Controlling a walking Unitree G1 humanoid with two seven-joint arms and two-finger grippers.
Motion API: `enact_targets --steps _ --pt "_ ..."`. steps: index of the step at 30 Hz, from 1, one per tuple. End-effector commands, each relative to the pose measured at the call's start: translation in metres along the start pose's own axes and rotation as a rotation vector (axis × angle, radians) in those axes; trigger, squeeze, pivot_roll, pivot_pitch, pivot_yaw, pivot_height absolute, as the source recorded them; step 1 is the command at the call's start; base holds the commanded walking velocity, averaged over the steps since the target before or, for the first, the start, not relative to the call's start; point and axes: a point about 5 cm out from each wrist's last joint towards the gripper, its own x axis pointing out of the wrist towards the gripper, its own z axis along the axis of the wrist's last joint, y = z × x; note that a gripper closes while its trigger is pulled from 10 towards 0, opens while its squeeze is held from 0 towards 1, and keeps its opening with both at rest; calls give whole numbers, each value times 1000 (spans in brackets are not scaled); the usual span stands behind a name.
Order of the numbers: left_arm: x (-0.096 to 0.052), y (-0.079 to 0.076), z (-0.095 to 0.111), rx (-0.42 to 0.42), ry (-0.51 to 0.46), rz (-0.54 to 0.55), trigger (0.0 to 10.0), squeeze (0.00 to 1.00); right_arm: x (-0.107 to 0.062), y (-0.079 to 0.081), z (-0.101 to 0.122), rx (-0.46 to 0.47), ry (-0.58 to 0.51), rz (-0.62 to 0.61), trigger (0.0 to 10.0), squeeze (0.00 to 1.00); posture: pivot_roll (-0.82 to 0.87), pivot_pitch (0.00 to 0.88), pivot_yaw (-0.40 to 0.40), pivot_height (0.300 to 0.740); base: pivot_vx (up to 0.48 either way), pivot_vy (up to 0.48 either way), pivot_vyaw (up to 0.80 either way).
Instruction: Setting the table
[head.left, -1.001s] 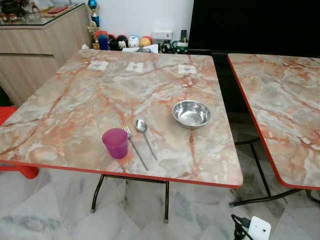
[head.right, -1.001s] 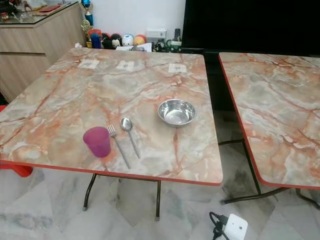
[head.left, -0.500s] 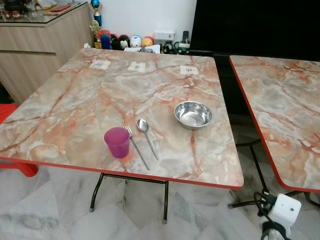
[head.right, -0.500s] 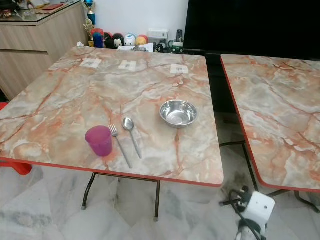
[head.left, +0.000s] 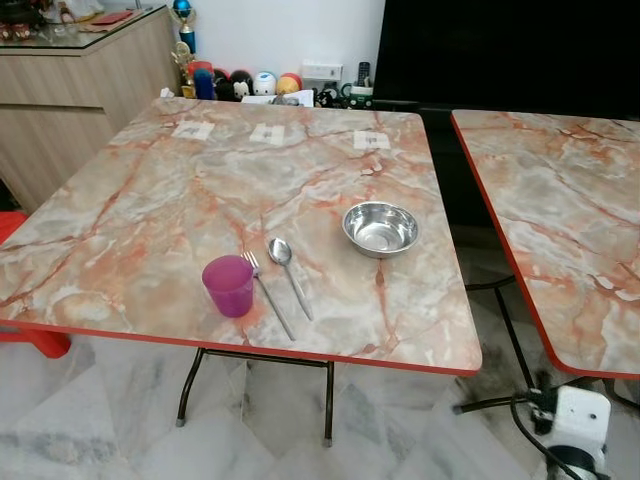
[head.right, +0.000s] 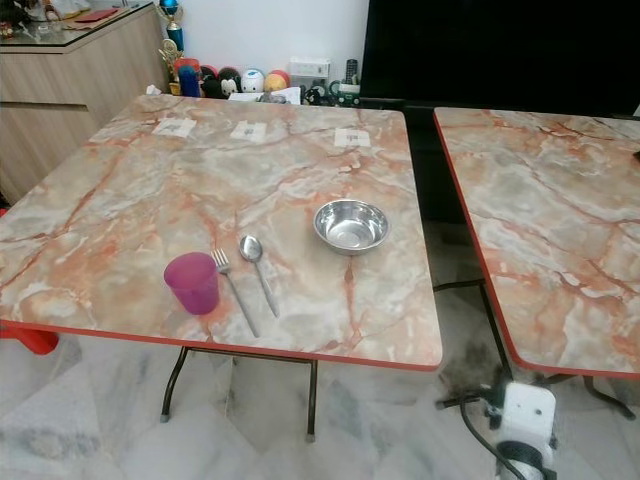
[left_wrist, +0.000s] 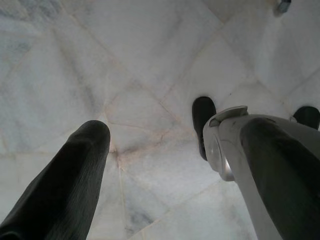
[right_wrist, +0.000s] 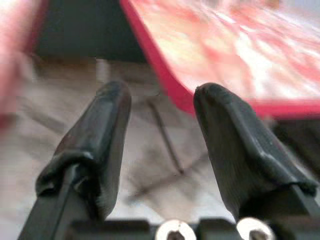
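Purple cup, fork, spoon and steel bowl sit near the tabletop front edge. Bowl likely light, rigid, slippery (pinch the rim). Left gripper and right gripper fingers spread, empty, the left low beside the floor, the right at about tabletop height.

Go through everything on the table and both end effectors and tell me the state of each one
Purple cup: upright, near the table's front edge.
Fork: lying flat beside the cup.
Spoon: lying flat, bowl up, beside the fork.
Steel bowl: upright, empty.
Left end effector: open, empty, above the floor.
Right end effector: open, empty, at about tabletop height beside a table edge.
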Motion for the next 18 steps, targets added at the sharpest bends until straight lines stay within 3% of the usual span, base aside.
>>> enact_targets --steps 1,7,11,18 --pt "-1 0 -6 12 20 -2 10000 0 -6 15 18 53 -49 95 10000 0 -29 48 -40 740 0 0 0" --pt "-1 0 -5 17 20 -3 10000 0 -10 23 39 93 -115 123 10000 0 -37 39 -32 740 0 0 0" --pt "-1 0 -4 25 17 -6 10000 0 15 29 73 143 -213 88 10000 0 -45 33 -27 740 0 0 0" --pt "-1 0 -3 27 8 -6 10000 0 33 50 95 244 -177 174 10000 0 -33 25 -25 740 0 0 0"
